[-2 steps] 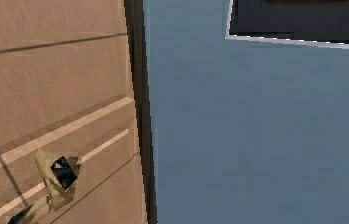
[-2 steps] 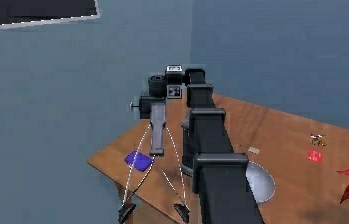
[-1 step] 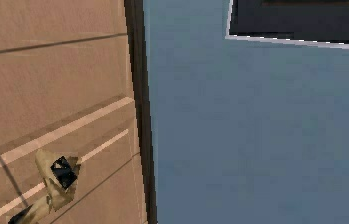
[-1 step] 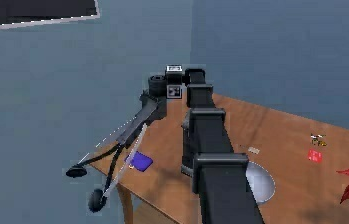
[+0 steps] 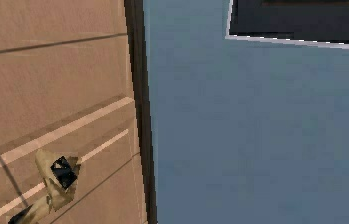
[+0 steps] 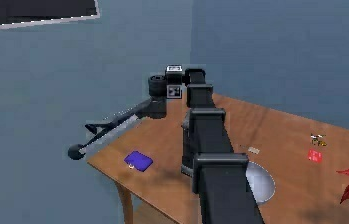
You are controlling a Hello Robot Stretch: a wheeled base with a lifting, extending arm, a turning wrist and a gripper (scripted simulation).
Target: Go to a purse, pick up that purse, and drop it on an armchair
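Observation:
My arm reaches out over a wooden table in the arm side view. At its far end, the gripper juts left past the table's corner. Only the bare blue wall is behind its thin fingers, and it holds nothing. A small flat purple thing lies on the table near the front left corner, below and to the right of the fingertips. I cannot tell by its shape whether it is the purse.
On the table, a grey round thing lies beside the arm and small red things lie at the right. A dark framed panel hangs on the blue wall. A wooden door with a brass fitting takes up the forward view's left.

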